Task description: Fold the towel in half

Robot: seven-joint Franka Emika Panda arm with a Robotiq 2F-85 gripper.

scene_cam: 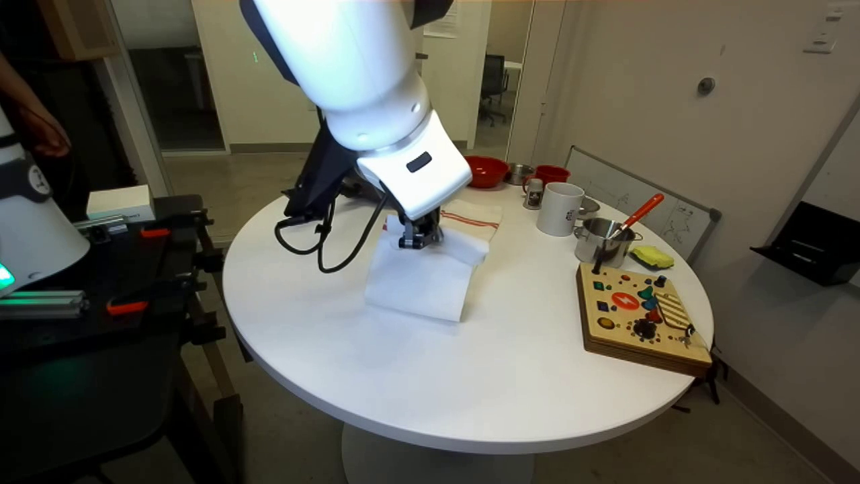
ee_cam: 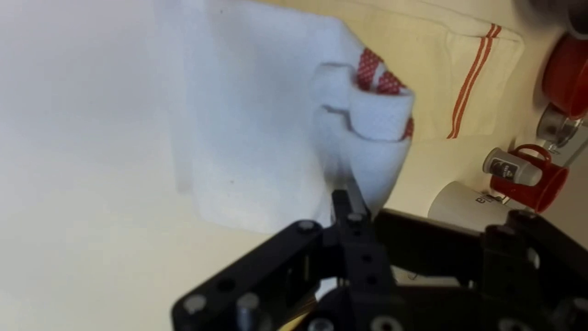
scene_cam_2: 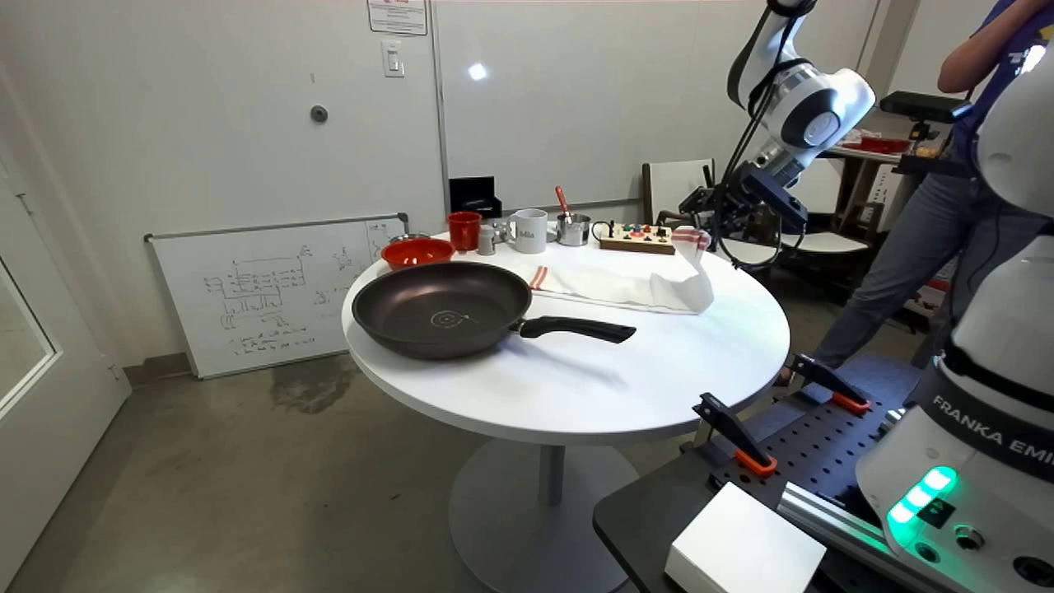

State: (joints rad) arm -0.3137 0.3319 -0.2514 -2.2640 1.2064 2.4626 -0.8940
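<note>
One gripper (scene_cam: 421, 238) pinching one towel (scene_cam: 418, 286); one frying pan (scene_cam_2: 440, 315), one white mug (scene_cam: 559, 211).

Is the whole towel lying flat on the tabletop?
No, in an exterior view the towel has one red-striped end raised off the tabletop.

The glossy white rounded arm (scene_cam: 353, 64) carried black cables (scene_cam_2: 751, 123). On its white base (scene_cam_2: 1005, 502), a black band (scene_cam_2: 988, 424) read "FRANKA EMI" above green light segments (scene_cam_2: 920, 496). I saw round silver screws (ee_cam: 195, 303) on the black gripper (scene_cam: 421, 239).
</note>
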